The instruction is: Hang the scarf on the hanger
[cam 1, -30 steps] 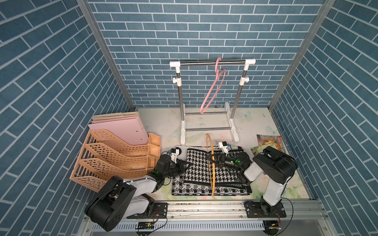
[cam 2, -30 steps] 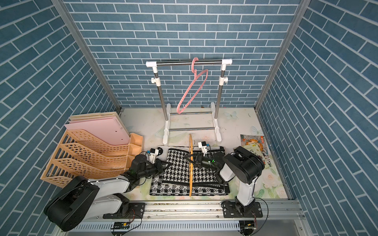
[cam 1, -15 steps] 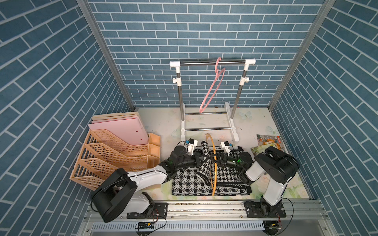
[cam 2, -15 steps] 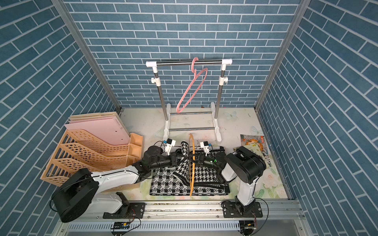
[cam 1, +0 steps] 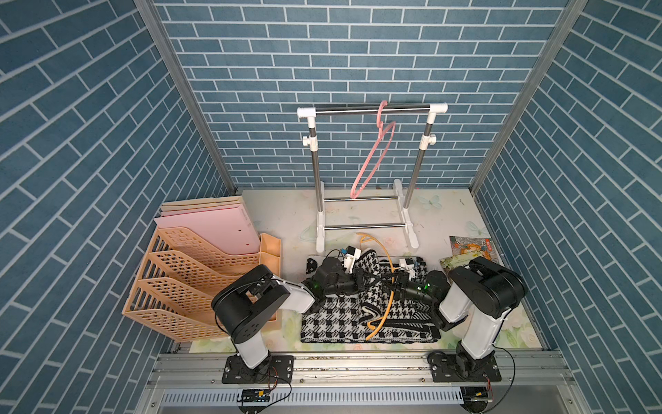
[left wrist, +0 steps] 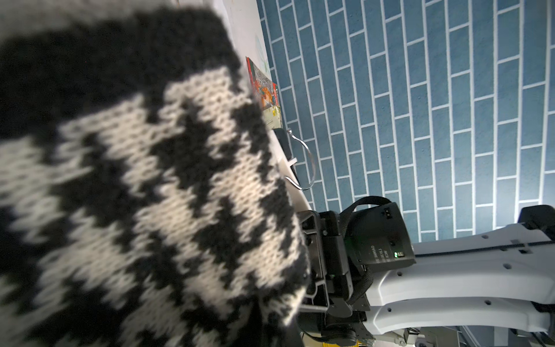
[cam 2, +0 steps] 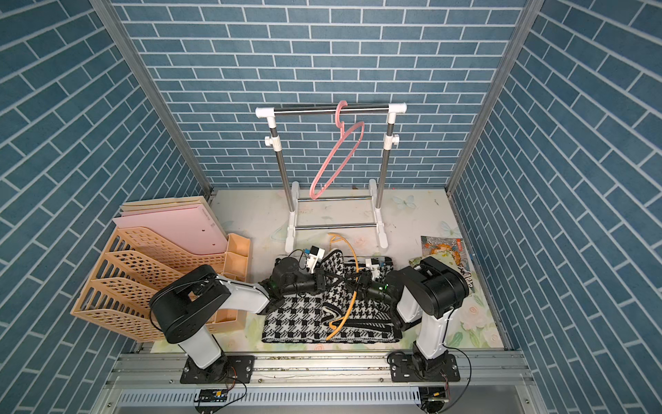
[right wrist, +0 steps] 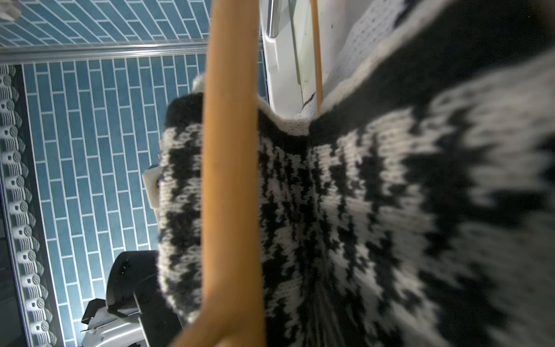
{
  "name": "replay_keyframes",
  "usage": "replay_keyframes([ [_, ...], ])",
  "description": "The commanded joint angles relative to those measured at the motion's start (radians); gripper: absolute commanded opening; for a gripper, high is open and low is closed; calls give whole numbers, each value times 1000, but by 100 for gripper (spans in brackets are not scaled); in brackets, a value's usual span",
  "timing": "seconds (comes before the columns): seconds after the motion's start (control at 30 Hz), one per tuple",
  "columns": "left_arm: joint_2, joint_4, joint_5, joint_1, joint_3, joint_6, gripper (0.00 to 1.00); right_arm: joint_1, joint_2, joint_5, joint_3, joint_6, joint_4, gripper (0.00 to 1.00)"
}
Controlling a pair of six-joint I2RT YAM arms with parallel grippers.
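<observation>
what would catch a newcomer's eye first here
The black-and-white houndstooth scarf spread at the front centre of the table, with an orange hanger crossing it. Behind, a pink hanger dangles from the rail against the blue brick wall.

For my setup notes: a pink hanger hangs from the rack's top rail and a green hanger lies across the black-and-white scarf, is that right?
Not quite: it is an orange hanger that lies across the scarf, not a green one, as both top views show. The pink hanger does hang from the rack's top rail.
</observation>
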Motion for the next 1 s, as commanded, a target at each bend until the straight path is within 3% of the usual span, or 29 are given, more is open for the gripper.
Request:
replay_keyframes([
  [0.0, 5, -59, -19, -9, 20, 22, 0, 9, -54, -134, 7, -5, 123, 42],
  [0.13, -32, -173, -48, -7, 41, 78, 0, -6, -175, -149, 23, -137, -161, 49],
  [0.23, -42, -220, -60, -4, 47, 96, 0, -7, -346, -94, 51, -305, -530, 54],
  [0.33, -37, -237, -64, -3, 49, 103, 0, -7, -519, 13, 130, -501, -968, 67],
  [0.4, -28, -233, -64, -3, 51, 103, 0, -9, -557, 44, 168, -568, -1120, 70],
  [0.7, -4, -280, -83, -4, 84, 125, 0, -13, -614, 147, 200, -643, -1310, 66],
  [0.83, 3, -316, -96, -4, 113, 145, 0, -13, -673, 203, 247, -704, -1443, 54],
  [0.97, 17, -328, -97, -6, 145, 153, 0, -14, -664, 189, 243, -712, -1446, 38],
])
